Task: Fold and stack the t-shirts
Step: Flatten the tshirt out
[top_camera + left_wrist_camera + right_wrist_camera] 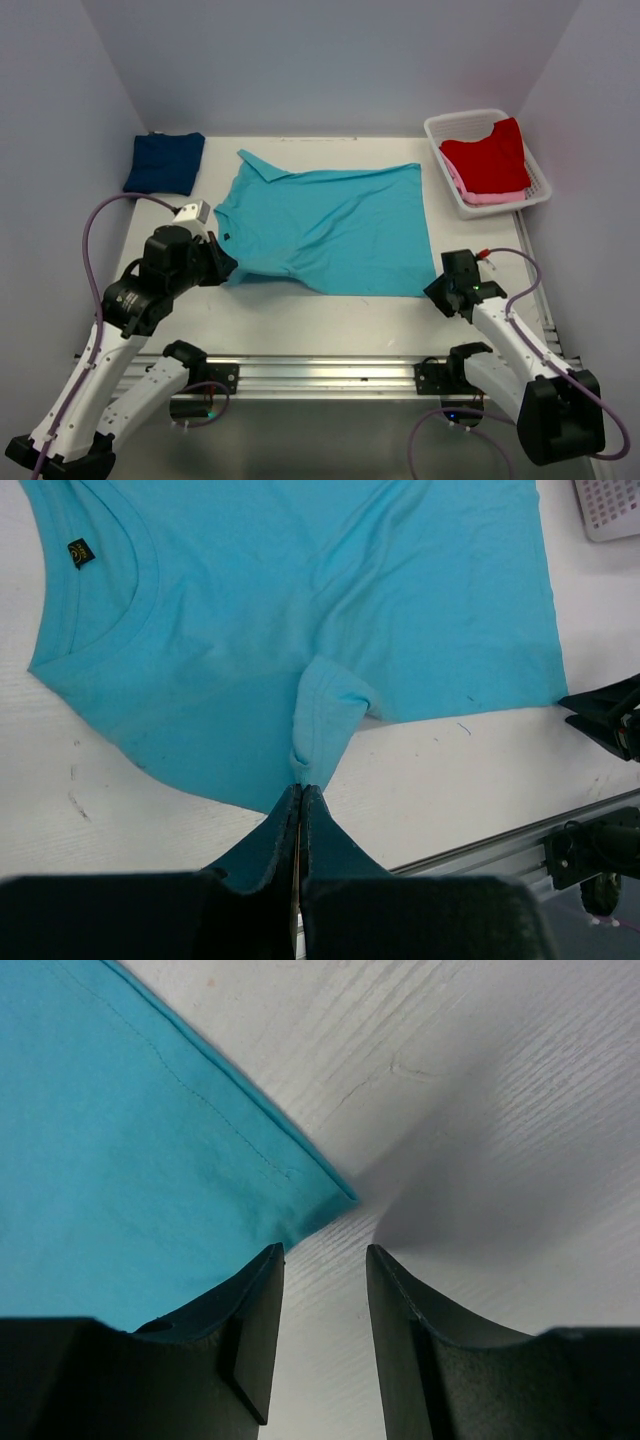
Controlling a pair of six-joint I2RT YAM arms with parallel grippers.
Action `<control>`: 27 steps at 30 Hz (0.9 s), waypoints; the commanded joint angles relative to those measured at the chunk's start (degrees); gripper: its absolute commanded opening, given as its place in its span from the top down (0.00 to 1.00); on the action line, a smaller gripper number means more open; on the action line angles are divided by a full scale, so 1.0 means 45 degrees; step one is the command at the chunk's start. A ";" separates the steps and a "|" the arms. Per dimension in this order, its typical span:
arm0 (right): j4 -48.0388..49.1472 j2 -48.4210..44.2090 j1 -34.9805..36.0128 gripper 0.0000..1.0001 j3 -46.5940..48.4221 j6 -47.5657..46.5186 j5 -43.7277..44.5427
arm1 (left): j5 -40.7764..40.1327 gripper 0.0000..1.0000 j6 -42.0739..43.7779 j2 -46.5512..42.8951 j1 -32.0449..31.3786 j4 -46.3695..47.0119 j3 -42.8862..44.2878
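Nothing legible — the turquoise t-shirt (300, 600) bears a neck tag (80, 552), unreadable.

**Robotics laboratory work cell.** Plain pale grey wall panels (330, 60) enclose a white wood-grain table (300, 320) on three sides (left, back and right). A white-and-black jointed left arm (100, 390) and its matching right arm (510, 345) are bolted to a bare aluminium rail (330, 372) along the near edge. Purple cables (90, 250) loop from the arms. On the table are a flat turquoise cloth t-shirt (340, 225) and a white slotted plastic basket (487, 207).
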 commanded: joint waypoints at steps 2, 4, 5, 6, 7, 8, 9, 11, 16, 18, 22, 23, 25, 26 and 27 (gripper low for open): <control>0.0257 0.0333 -0.0039 0.54 0.0069 0.0418 0.0339 | -0.0074 1.00 0.0048 -0.0171 -0.0074 0.0374 -0.0100; 0.0316 0.0372 -0.0039 0.53 0.0050 0.0516 0.0593 | -0.0094 1.00 0.0048 -0.0210 -0.0074 0.0335 -0.0120; 0.0336 0.0352 -0.0039 0.52 0.0031 0.0632 0.0671 | -0.0094 1.00 0.0048 -0.0210 -0.0074 0.0334 -0.0101; 0.0336 0.0352 -0.0058 0.52 0.0031 0.0711 0.0846 | -0.0113 1.00 0.0048 -0.0229 -0.0074 0.0315 -0.0120; 0.0374 0.0352 -0.0039 0.51 0.0031 0.0750 0.0944 | -0.0114 1.00 0.0048 -0.0230 -0.0074 0.0315 -0.0120; 0.0355 0.0352 -0.0058 0.51 0.0011 0.0847 0.0964 | -0.0114 1.00 0.0048 -0.0210 -0.0074 0.0315 -0.0120; 0.0355 0.0372 -0.0039 0.51 0.0011 0.0906 0.1022 | -0.0114 1.00 0.0048 -0.0210 -0.0074 0.0315 -0.0101; 0.0316 0.0372 -0.0039 0.51 0.0011 0.1120 0.1374 | -0.0114 1.00 0.0048 -0.0230 -0.0074 0.0334 -0.0140; 0.0238 0.0469 -0.0039 0.54 0.0089 0.1453 0.1940 | -0.0133 1.00 0.0048 -0.0268 -0.0074 0.0334 -0.0159; 0.0277 0.0528 -0.0058 0.54 0.0128 0.1551 0.2019 | -0.0152 1.00 0.0048 -0.0288 -0.0074 0.0315 -0.0159; 0.0550 0.0937 -0.0039 0.54 0.0109 0.1629 0.1980 | -0.0172 1.00 0.0009 -0.0308 -0.0074 0.0315 -0.0159; 0.0647 0.1054 -0.0039 0.53 0.0109 0.1610 0.1903 | -0.0172 1.00 0.0009 -0.0308 -0.0074 0.0334 -0.0179; 0.0765 0.1542 -0.0059 0.51 0.0186 0.1591 0.1824 | -0.0172 1.00 -0.0011 -0.0288 -0.0074 0.0315 -0.0198; 0.0785 0.1756 -0.0039 0.50 0.0245 0.1552 0.1708 | -0.0172 1.00 -0.0011 -0.0288 -0.0074 0.0315 -0.0198; 0.0940 0.2107 -0.0058 0.50 0.0265 0.1513 0.1649 | -0.0172 1.00 -0.0011 -0.0308 -0.0074 0.0334 -0.0198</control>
